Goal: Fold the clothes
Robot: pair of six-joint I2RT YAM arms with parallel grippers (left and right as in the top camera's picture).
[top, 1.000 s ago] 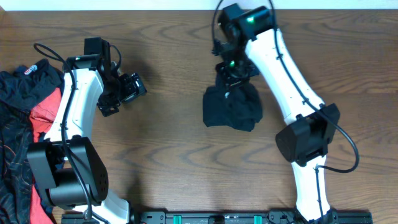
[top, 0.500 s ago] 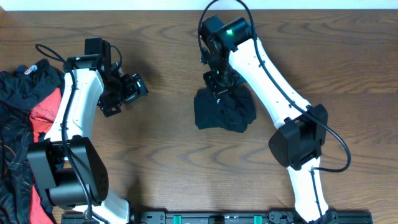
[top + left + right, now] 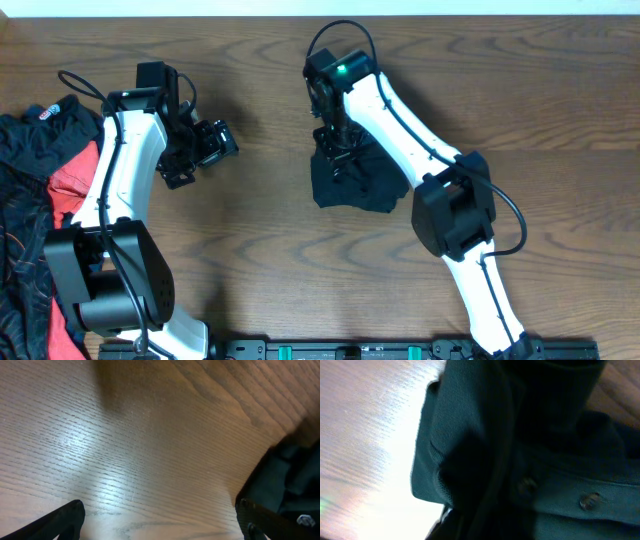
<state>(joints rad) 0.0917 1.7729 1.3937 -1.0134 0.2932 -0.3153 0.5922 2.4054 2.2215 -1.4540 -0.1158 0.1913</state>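
A crumpled black garment (image 3: 360,186) lies bunched on the wooden table near the middle. My right gripper (image 3: 339,152) is at its upper left edge, just starting to open on the fabric. In the right wrist view the dark fabric (image 3: 545,460) with two small buttons fills the frame and hides the fingers. My left gripper (image 3: 207,146) is open and empty above bare table, well to the left of the garment. In the left wrist view its fingers (image 3: 160,527) are wide apart, and the black garment (image 3: 295,475) shows at the right edge.
A pile of other clothes (image 3: 25,230), black-patterned with a red piece (image 3: 72,178), lies at the table's left edge beside the left arm's base. The table's far edge runs along the top of the overhead view.
My right gripper has moved left with the black garment, dragging it some way towards the table's middle. The left arm has barely moved.
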